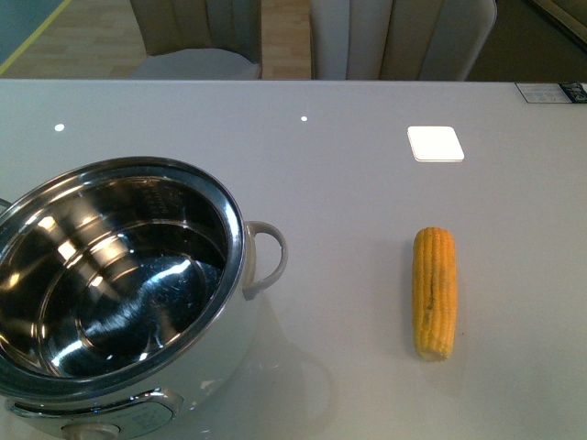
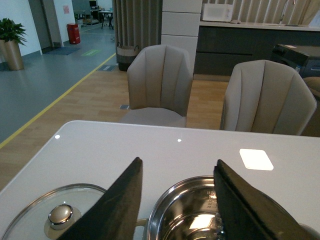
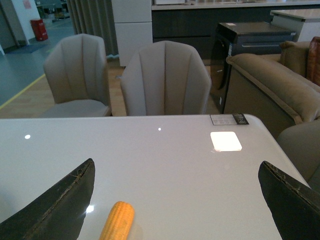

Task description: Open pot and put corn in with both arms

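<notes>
Pale tabletop [image 1: 348, 183] spreads wide between pot [image 1: 235, 240] and corn [image 1: 434, 291]; left claw [image 2: 178, 165] and right claw [image 3: 176, 167] gape, empty.

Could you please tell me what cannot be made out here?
Front view: the pot runs off the picture on its left and near sides.
Left wrist view: the lid is partly behind a finger of the left tool and cut by the edge.
Right wrist view: the corn is cut by the edge; the label is too small to read.
</notes>
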You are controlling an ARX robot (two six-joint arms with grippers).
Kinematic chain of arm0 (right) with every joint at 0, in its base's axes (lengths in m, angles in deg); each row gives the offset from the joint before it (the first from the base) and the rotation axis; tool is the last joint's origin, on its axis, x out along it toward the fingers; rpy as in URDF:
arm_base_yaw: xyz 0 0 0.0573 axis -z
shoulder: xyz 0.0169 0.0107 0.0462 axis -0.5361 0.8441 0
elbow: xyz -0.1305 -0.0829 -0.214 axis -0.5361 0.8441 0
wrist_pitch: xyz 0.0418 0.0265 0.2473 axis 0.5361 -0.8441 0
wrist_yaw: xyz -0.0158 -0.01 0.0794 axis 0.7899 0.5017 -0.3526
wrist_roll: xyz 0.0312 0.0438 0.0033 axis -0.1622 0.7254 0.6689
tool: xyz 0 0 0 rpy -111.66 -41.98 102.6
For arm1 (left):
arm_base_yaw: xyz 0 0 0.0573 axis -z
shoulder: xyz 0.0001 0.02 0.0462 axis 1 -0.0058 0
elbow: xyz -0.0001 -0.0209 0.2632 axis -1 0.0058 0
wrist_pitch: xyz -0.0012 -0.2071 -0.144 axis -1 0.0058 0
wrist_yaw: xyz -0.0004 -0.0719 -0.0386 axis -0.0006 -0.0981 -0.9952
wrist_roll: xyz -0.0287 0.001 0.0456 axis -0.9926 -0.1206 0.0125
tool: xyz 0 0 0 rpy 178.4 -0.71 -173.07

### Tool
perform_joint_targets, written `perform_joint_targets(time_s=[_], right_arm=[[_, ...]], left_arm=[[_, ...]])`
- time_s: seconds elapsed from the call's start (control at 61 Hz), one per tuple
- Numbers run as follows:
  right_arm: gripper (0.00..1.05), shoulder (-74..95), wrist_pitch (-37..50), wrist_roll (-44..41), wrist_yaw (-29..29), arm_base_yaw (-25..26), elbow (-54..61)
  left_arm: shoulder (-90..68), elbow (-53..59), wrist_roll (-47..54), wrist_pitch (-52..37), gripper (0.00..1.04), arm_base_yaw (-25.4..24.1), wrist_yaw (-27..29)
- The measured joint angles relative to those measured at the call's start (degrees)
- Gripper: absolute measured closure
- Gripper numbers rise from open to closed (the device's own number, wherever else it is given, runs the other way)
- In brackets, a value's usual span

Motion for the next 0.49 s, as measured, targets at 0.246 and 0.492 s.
perform_joint_targets(time_s=[0.246, 0.492], right_arm=[[0.09, 0.00, 0.00, 0.00, 0.00, 0.00, 0.00], [0.09, 0.00, 0.00, 0.00, 0.00, 0.00, 0.00]], left_arm=[[0.00, 0.00, 0.00, 0.00, 0.06, 0.00, 0.00], [0.00, 0.00, 0.13, 0.00, 0.07, 0.00, 0.00]])
